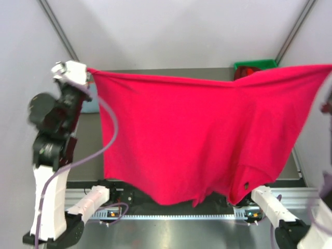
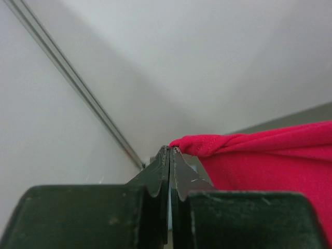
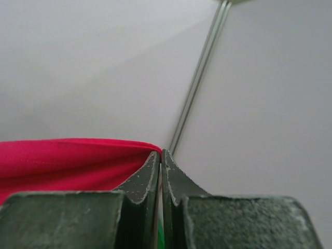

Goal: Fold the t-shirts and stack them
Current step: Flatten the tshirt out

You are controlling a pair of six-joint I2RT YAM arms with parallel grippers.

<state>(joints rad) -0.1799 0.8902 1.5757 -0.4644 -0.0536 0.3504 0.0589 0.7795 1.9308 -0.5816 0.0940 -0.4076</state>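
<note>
A bright red t-shirt (image 1: 192, 135) hangs stretched wide in the air between both arms, high above the table, its lower edge drooping near the arm bases. My left gripper (image 1: 87, 70) is shut on the shirt's left top corner, seen bunched at the fingertips in the left wrist view (image 2: 207, 145). My right gripper is at the right frame edge, out of the top view; in the right wrist view it (image 3: 160, 152) is shut on the shirt's right top corner (image 3: 67, 155). Other t-shirts are hidden behind the cloth.
A green bin (image 1: 254, 65) with something red inside stands at the table's far right. A pale blue item (image 1: 92, 105) shows beside the left arm. White enclosure walls surround the table (image 1: 150, 71); the hanging shirt hides most of its surface.
</note>
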